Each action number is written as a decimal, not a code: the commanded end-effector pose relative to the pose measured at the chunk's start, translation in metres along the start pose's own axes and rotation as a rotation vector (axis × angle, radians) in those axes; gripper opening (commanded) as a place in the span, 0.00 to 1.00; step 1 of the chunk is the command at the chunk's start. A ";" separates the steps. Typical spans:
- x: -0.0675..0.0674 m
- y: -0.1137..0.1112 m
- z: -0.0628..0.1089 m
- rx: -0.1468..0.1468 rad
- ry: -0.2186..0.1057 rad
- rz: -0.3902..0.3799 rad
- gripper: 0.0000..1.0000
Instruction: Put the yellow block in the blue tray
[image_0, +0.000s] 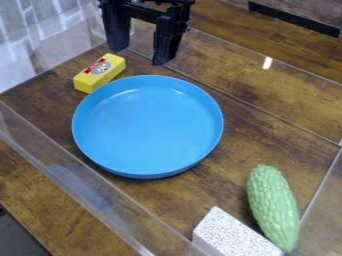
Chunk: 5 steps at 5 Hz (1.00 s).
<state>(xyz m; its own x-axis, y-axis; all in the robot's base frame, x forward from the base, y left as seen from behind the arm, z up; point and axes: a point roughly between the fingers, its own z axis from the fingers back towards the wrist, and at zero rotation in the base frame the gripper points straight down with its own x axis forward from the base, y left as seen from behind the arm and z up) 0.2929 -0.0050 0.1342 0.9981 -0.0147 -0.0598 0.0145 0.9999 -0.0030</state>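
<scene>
A small yellow block (99, 72) with a red-and-white label on top lies on the wooden table, just left of and behind the blue tray (100, 140). The tray is a large round shallow dish with a raised rim, and nothing lies in it. My gripper (143, 44) hangs above the table behind the tray and to the right of the block, pointing down. Its two dark fingers (167, 46) stand apart with nothing between them. The gripper touches neither the block nor the tray.
A green bumpy gourd-shaped object (274, 206) lies at the front right. A white speckled sponge-like block (229, 233) sits at the front edge next to it. Clear plastic walls (54, 170) run along the table's front and left sides.
</scene>
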 end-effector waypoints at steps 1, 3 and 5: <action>0.004 0.004 0.001 -0.001 -0.003 0.010 1.00; 0.007 0.008 0.003 -0.006 -0.022 -0.005 1.00; 0.006 0.014 0.012 -0.014 -0.047 -0.039 1.00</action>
<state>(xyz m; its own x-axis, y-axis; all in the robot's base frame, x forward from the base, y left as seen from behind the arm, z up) 0.2943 0.0064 0.1229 0.9944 -0.0533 -0.0917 0.0513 0.9984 -0.0242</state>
